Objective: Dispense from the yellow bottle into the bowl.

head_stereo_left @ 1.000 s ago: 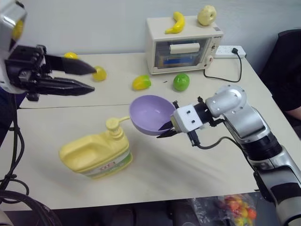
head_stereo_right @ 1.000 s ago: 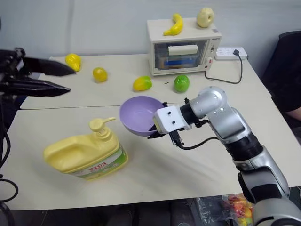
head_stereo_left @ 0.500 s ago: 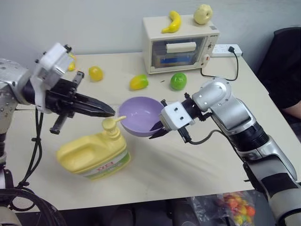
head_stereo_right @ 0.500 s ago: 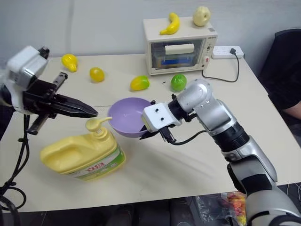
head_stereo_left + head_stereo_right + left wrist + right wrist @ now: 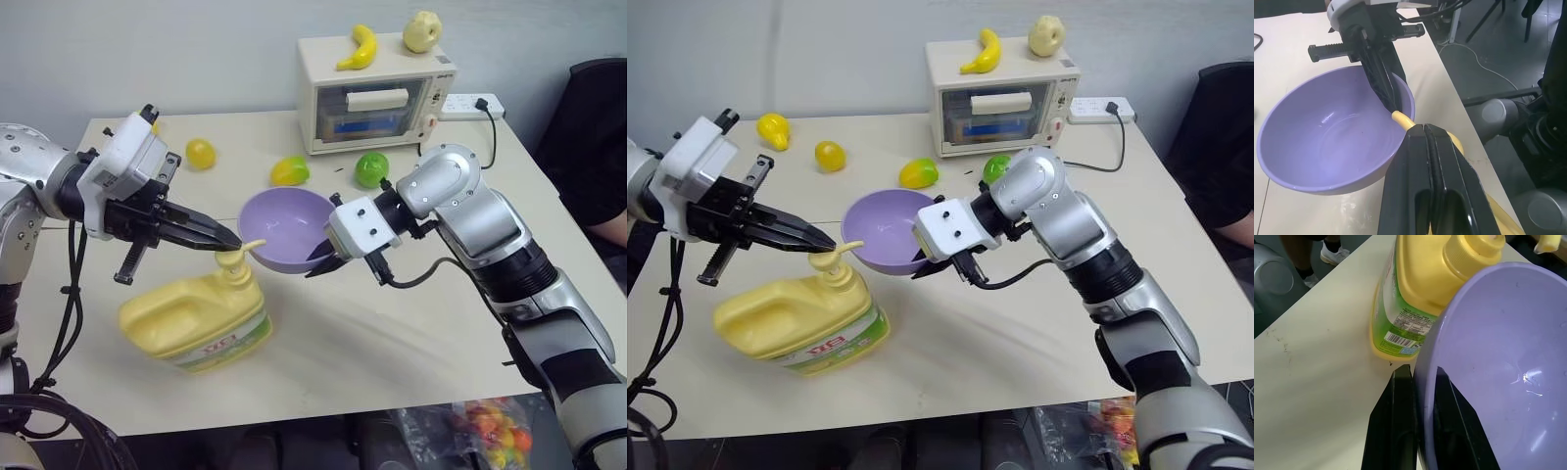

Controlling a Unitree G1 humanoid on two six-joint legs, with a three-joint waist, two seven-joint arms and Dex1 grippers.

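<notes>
Above the pump head, the left gripper has its fingers pressed together, tips at the squat pale-yellow plastic pump bottle standing on the beige table. Right gripper clamps the rim of the lavender plastic bowl, held just beside the spout.

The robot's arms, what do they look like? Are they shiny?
Yes, a bit. Both arms have rounded silver-grey shells with black joints. Each wrist carries a boxy white block with small dark dots. The left pincer and the right pincer each have two long, pointed black fingers. Loose black cables hang beside the left arm, and a thin black cable loops under the right wrist.
</notes>
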